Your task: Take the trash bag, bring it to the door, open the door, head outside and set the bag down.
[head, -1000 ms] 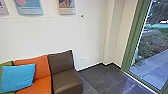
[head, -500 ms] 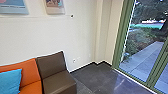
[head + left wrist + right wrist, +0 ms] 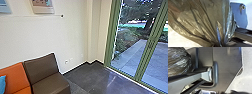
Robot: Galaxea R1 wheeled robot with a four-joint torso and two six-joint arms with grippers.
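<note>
The trash bag (image 3: 201, 21), dark, translucent and shiny, fills much of the left wrist view, its folds drawn together into a tight neck. At that neck my left gripper (image 3: 219, 45) is shut on the bag. Part of the bag (image 3: 178, 62) also shows in the right wrist view, beyond a pale robot bar. In the head view the green-framed glass door (image 3: 147, 50) stands at the right, with paving and plants behind the glass. How my right gripper stands cannot be made out.
A brown seat (image 3: 46, 72) and an orange seat (image 3: 15, 77) with a blue cushion (image 3: 2, 85) line the white wall (image 3: 50, 35) at the left. Dark floor tiles (image 3: 92, 77) run to the wall corner and the door frame. Pictures hang above.
The head camera has turned right: seats and pictures slide left in view, and more of the glass front and the paving outside shows.
</note>
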